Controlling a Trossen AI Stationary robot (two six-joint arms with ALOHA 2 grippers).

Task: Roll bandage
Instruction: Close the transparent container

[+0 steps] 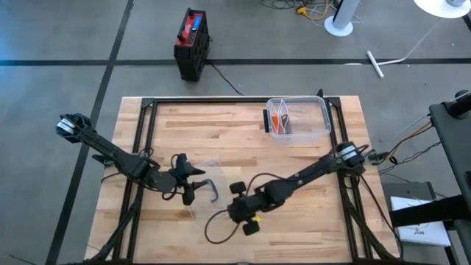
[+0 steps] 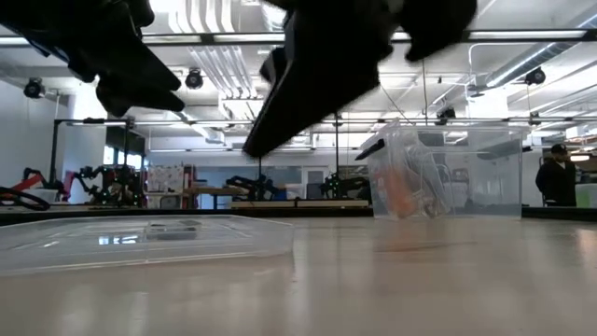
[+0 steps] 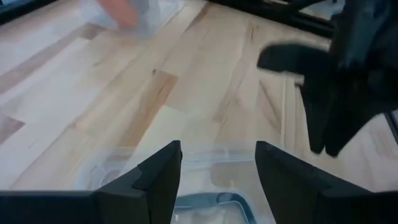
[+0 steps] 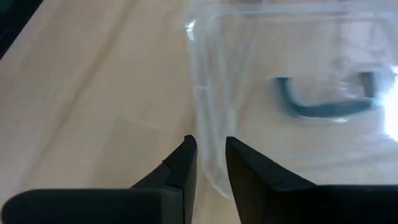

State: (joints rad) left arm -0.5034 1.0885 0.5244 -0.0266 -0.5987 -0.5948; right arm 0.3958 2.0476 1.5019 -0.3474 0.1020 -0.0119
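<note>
Bandage unseen; clear lid [image 1: 202, 193] lies flat between left gripper [image 1: 188, 180], fingers apart, and right gripper [image 1: 237, 210], fingers nearly together; either could shove it aside.

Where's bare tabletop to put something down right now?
Free: the far-left table beside the clear bin, and the near-right corner. Crowded: the near middle, where the left pincer and right pincer flank the flat clear lid.

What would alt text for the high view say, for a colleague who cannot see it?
Seen from above, both dark arms meet over a clear plastic lid lying flat near the front of a wooden table: the left gripper at its left edge, the right gripper to its right. A clear bin holding something orange stands at the back right.
</note>
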